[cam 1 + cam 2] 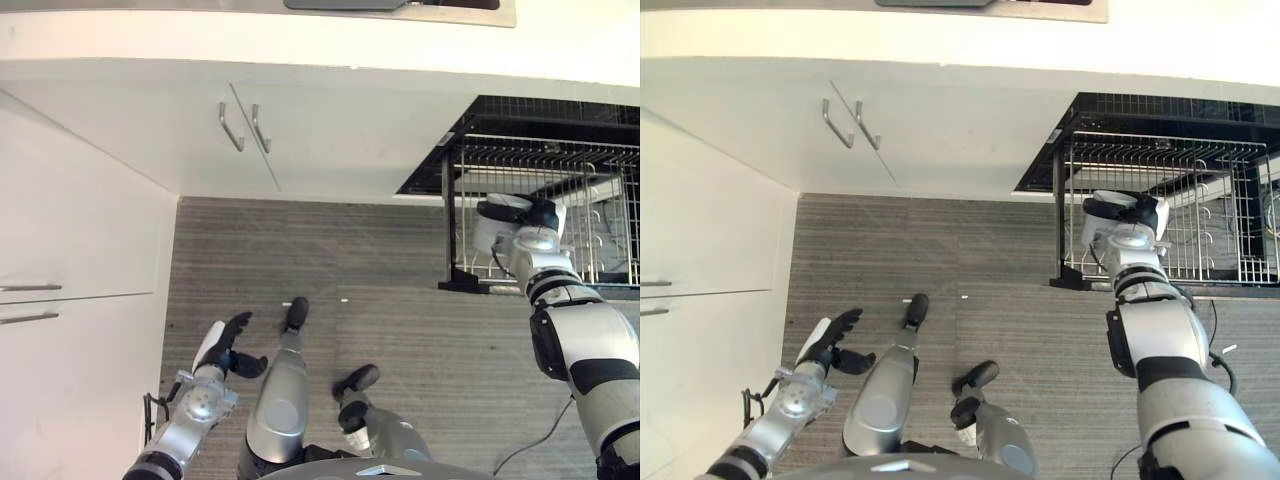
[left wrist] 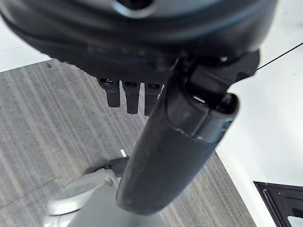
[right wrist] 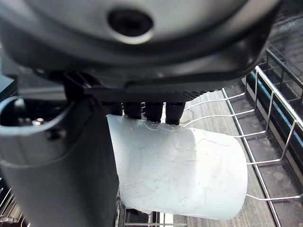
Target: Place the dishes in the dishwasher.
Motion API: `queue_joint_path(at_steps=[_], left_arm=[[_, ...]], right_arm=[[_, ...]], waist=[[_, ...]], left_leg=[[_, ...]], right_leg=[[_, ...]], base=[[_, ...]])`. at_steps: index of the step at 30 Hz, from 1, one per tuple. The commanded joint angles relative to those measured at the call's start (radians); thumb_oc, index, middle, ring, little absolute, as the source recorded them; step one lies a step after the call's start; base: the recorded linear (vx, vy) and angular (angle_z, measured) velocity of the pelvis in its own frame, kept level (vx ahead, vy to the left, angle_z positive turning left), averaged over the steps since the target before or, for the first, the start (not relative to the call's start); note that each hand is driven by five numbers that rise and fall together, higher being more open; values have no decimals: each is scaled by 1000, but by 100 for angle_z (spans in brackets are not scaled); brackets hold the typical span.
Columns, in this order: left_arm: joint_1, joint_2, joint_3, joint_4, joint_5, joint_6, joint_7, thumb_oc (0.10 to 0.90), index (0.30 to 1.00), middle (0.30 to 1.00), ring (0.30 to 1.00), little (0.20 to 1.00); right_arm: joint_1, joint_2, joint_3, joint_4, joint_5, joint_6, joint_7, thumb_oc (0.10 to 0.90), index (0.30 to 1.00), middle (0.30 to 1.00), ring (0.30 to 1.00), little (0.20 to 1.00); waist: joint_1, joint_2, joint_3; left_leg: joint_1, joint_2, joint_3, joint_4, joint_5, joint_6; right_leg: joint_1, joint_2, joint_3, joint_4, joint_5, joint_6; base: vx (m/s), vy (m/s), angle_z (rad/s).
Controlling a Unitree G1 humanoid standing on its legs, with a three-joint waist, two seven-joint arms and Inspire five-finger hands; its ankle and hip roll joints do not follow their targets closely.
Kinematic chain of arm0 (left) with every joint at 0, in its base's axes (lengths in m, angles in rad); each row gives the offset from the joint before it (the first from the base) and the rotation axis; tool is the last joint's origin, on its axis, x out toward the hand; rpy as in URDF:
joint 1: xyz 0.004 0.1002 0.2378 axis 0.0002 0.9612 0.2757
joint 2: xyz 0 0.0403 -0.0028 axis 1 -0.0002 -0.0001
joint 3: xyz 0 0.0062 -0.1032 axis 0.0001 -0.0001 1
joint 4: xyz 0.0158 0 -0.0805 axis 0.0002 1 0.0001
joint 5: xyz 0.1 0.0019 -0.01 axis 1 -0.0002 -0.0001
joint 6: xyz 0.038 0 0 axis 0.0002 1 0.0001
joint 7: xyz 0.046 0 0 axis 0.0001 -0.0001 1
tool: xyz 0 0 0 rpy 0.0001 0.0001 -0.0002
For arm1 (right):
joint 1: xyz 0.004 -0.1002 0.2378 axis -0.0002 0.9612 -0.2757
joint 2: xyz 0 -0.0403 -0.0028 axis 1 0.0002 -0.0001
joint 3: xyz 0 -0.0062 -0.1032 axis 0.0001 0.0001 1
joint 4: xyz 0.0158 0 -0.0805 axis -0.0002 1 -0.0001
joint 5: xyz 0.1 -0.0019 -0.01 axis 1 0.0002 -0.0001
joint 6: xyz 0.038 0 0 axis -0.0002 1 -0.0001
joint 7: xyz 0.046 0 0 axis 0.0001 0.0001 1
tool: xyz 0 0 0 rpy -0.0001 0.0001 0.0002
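My right hand (image 1: 518, 213) reaches over the front edge of the pulled-out dishwasher rack (image 1: 560, 160) and is opening to let go of a white plastic cup (image 3: 184, 175). The cup (image 1: 1098, 232) lies on its side in the opening hand, just above the rack's wire tines (image 3: 265, 123). Its fingers curl over the top of the cup and the thumb (image 3: 71, 170) is at its side. My left hand (image 1: 225, 345) hangs low over the floor, open and holding nothing, its fingers (image 2: 128, 97) relaxed.
White cabinets with metal handles (image 1: 245, 127) run along the back, and drawer fronts (image 1: 60, 300) stand to the left. The open dishwasher door (image 1: 470, 285) juts out at the right. Grey striped floor (image 1: 330, 250) lies between them.
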Motion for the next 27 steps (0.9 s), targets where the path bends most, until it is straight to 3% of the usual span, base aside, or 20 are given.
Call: queue_joint_path(at_steps=[1,8,14,17,18,19,23,24,27], left_arm=[[-6,-17,-31,-14,35,-58,45,800,900,900,900,900],[-46,-13,-49,68,69,-54,33,800,900,900,900,900],[-54,-14,-50,170,116,-39,13,800,900,900,900,900],[-46,-24,-36,220,131,-35,9,800,900,900,900,900],[-41,-36,-23,265,135,-28,14,800,900,900,900,900],[-27,-71,11,344,136,-15,23,800,900,900,900,900],[-4,-159,83,456,117,-1,21,800,900,900,900,900],[0,-189,126,510,98,4,23,800,900,900,900,900],[6,-222,181,566,49,7,21,800,900,900,900,900]], right_arm=[[-116,-128,117,-42,-21,-73,-60,800,900,900,900,900],[-170,-179,145,-54,9,-72,-23,800,900,900,900,900],[-134,-165,129,-113,86,-99,27,800,900,900,900,900],[-82,-145,115,-200,139,-121,53,800,900,900,900,900],[-35,-128,109,-292,167,-137,63,800,900,900,900,900],[93,-77,68,-548,233,-188,81,800,900,900,900,900],[481,85,-74,-1085,349,-316,141,800,900,900,900,900],[573,159,-118,-1242,407,-376,190,800,900,900,900,900],[630,237,-103,-1393,512,-411,278,800,900,900,900,900]], waist=[[-22,3,-63],[-56,-14,-98],[-96,-36,-153],[-114,-33,-169],[-127,-33,-180],[-162,-23,-199],[-201,15,-238],[-206,32,-247],[-205,41,-263]], left_leg=[[14,22,85,-34,-27,-70],[47,24,106,-39,-40,-69],[103,24,137,-41,-63,-55],[116,25,168,-34,-52,-41],[130,25,177,-35,-56,-39],[152,25,193,-37,-64,-34],[183,18,203,-44,-79,-23],[190,11,198,-46,-84,-19],[203,0,192,-49,-91,-12]], right_leg=[[32,-51,81,-20,-27,59],[49,-52,99,-30,-22,61],[77,-54,132,-36,-20,67],[76,-61,131,-31,6,67],[81,-62,139,-32,8,70],[88,-65,156,-33,11,74],[106,-79,155,-37,11,81],[110,-83,157,-41,15,85],[116,-95,155,-45,19,88]], base=[[-33,54,-12],[-5,30,-5],[21,46,-15],[-19,77,-25],[77,105,-26],[76,116,-25],[73,90,-40],[58,42,-10],[48,31,10]])
